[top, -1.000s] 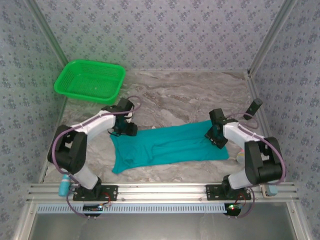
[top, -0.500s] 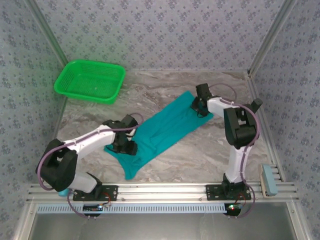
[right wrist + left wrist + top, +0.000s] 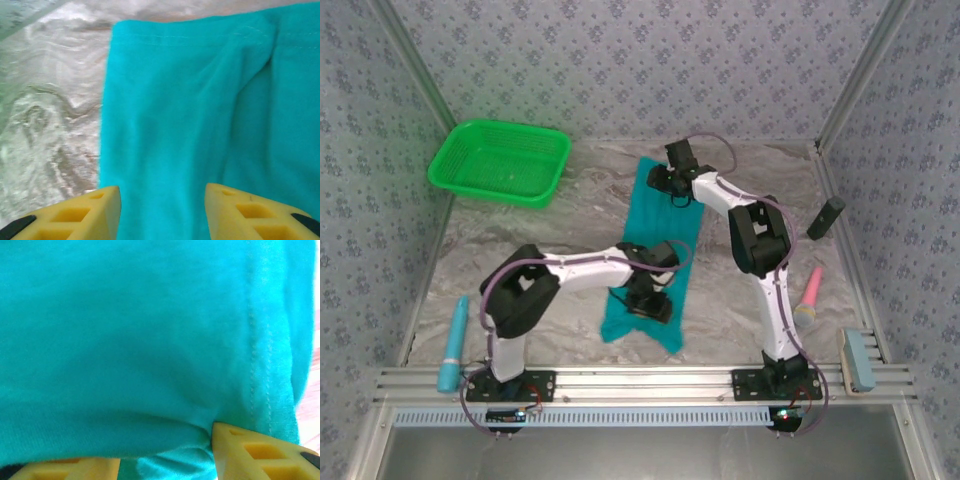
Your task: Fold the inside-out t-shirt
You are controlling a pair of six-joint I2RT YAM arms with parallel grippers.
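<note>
The inside-out t-shirt (image 3: 665, 215) is a teal cloth lying as a long strip from the far middle of the table toward the near edge. My left gripper (image 3: 648, 305) sits on its near end. In the left wrist view the t-shirt (image 3: 150, 330) covers nearly everything, and a fold bunches between the spread yellow fingers of the left gripper (image 3: 165, 440). My right gripper (image 3: 672, 185) is at the far end. In the right wrist view the right gripper (image 3: 162, 192) stands open over the flat t-shirt (image 3: 200, 100), near its stitched hem.
A green mesh basket (image 3: 500, 162) stands at the far left. A blue cylinder (image 3: 453, 343) lies at the near left. A pink object (image 3: 810, 290), a black object (image 3: 825, 217) and a pale blue block (image 3: 855, 360) lie along the right. Bare marble table (image 3: 560, 220) flanks the shirt.
The t-shirt has turned from lying across the table to lying lengthwise. The left gripper moved right and nearer, the right gripper farther and left. The blue and pink objects now show.
</note>
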